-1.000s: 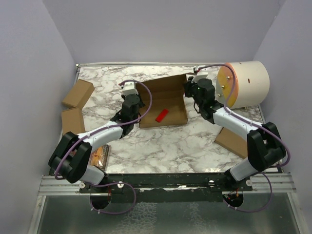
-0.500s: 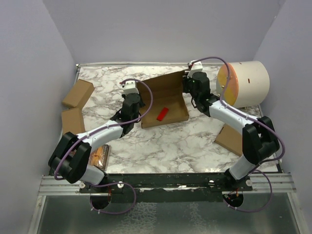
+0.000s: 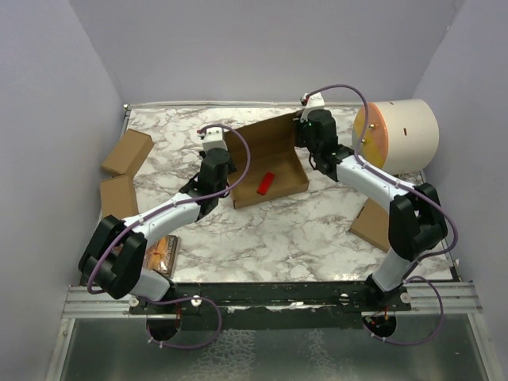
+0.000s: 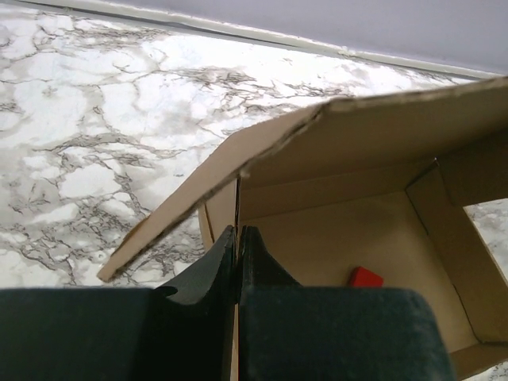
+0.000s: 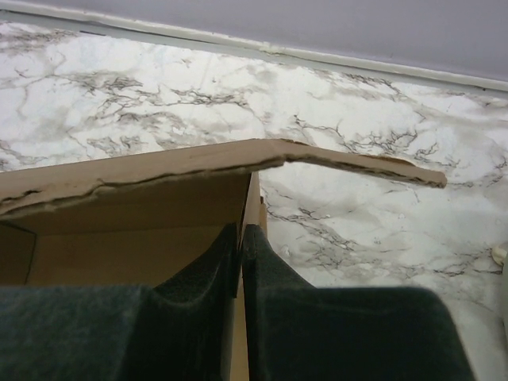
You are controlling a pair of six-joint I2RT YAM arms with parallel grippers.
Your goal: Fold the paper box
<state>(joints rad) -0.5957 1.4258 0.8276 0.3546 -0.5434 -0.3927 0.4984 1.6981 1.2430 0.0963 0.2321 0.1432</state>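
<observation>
Paper box [image 3: 266,163] sits mid-counter between the two hands, with its tray open upward. The lid [image 4: 357,135] is seen half raised and tilted over the tray from the far hinge, not yet brought down. A small red block [image 3: 264,183] lies on the tray floor, inward of both hands.

The box's left side wall is pinched by the left hand [image 4: 238,238], jaws almost together on the thin cardboard. The right side wall is clamped the same way by the right hand [image 5: 240,238]. Judged purpose: the walls are kept upright and square so the lid can be closed over them.

Marbled counter [image 3: 262,230] carries everything. A cream cylinder with orange end [image 3: 401,135] lies outward of the right hand, apart from the box.
</observation>
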